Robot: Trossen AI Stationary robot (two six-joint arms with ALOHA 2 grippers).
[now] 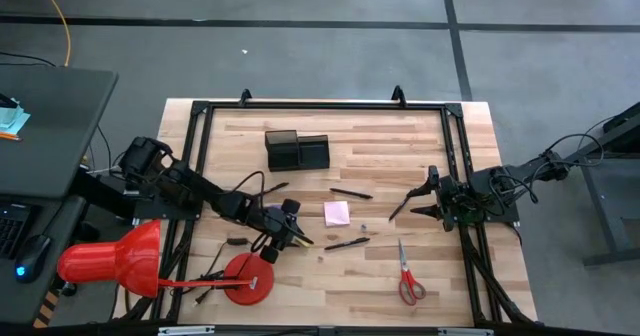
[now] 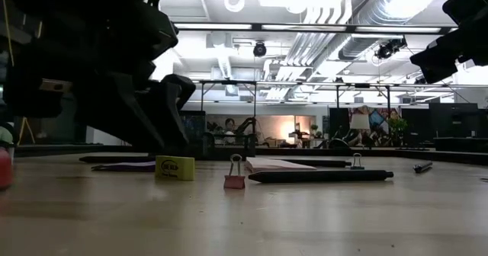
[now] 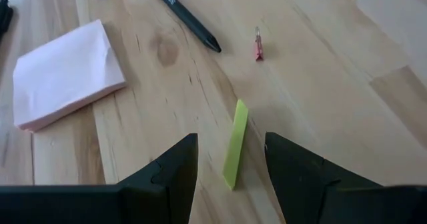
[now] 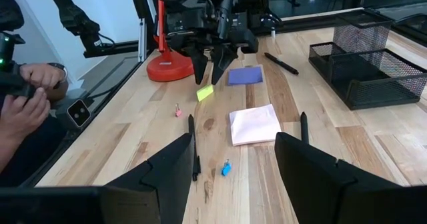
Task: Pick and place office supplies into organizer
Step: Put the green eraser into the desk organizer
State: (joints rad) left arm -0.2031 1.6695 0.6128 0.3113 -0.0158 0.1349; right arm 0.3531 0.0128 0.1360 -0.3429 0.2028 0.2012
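Observation:
In the left wrist view my left gripper (image 3: 230,159) is open, and its fingers stand on either side of the small yellow piece (image 3: 238,124), which lies on edge on the table. From above, this gripper (image 1: 291,232) is beside the purple pad (image 1: 271,216). The pink pad (image 1: 337,212) lies flat at mid-table. Black pens (image 1: 347,243) (image 1: 351,192) lie around it. The red-handled scissors (image 1: 408,278) lie toward the near right. The black organizer (image 1: 296,151) stands toward the far side. My right gripper (image 1: 418,204) waits open at the right, above the table.
A red desk lamp (image 1: 110,258) with a round base (image 1: 250,277) stands at the near left, close to my left arm. A small red binder clip (image 3: 257,45) and a blue clip (image 4: 226,167) lie near the pens. A person's hands (image 4: 27,97) show beyond the table's edge.

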